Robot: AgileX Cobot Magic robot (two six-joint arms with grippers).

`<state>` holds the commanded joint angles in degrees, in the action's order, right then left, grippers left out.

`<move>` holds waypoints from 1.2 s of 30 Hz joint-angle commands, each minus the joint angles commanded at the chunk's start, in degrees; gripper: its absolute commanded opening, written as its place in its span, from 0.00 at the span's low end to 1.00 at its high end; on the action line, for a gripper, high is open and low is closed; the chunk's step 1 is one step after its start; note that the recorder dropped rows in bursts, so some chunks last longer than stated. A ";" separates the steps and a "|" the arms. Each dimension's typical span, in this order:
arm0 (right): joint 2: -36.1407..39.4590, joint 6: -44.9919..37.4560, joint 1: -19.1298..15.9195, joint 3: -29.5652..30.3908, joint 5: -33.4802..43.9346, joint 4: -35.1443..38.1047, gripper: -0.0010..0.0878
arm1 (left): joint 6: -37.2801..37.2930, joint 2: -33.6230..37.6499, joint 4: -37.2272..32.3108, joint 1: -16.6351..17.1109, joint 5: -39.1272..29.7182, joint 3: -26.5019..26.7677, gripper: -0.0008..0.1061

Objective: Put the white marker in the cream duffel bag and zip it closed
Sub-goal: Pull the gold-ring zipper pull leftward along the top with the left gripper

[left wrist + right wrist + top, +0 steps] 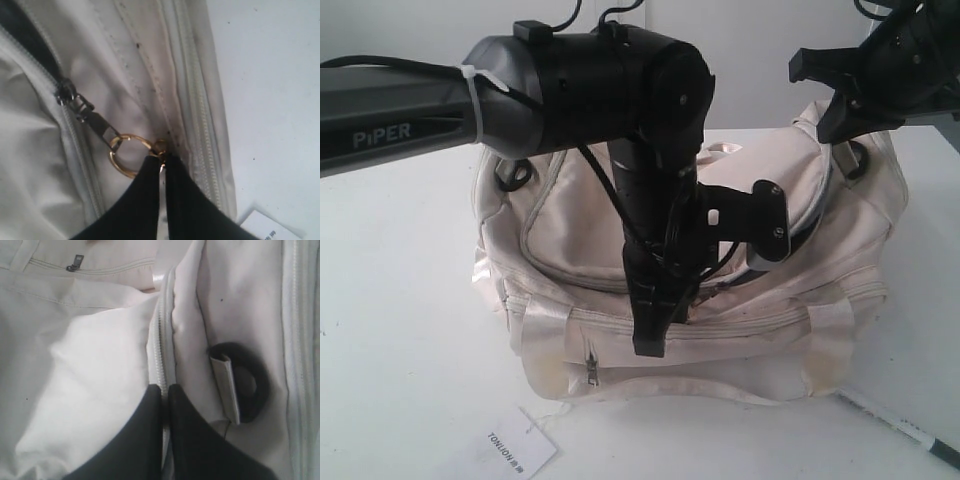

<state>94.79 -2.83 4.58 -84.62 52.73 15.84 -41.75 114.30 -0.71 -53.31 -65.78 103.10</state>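
The cream duffel bag [570, 240] lies on the white table. Its top zipper shows a dark open gap [22, 30] behind the slider [67, 95]. My left gripper [650, 345] reaches down over the front of the bag. It is shut [162, 156] on the gold ring pull [125, 156]. At the bag's right end, my right gripper [838, 128] is shut [165, 388] on a raised zipper seam [161, 335] of the bag. The white marker [890, 420] lies on the table outside the bag at the front right, its dark end pointing away from the bag.
A small white paper tag [520, 445] with printed text lies on the table in front of the bag. A black strap ring [252, 385] sits on the bag's end beside my right fingers. The left arm [570, 80] stretches across above the bag.
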 joint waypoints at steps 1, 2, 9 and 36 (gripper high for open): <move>0.00 0.00 0.00 0.00 0.00 -0.24 0.01 | 0.00 0.00 0.00 0.00 -0.13 0.00 0.01; 0.00 0.00 0.00 0.00 0.00 -0.35 0.01 | 0.00 0.00 0.00 0.00 -0.26 0.00 0.01; 0.00 0.00 0.00 0.00 0.07 -0.81 0.01 | 0.56 0.00 -2.31 0.00 -2.43 0.00 0.01; 0.00 0.00 0.00 0.00 0.07 -1.40 0.01 | 7.46 -0.03 -11.13 0.00 -4.18 0.00 0.01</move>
<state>94.79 -2.83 4.58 -84.62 52.81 14.43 -34.30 114.26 -11.85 -53.31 -69.96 103.10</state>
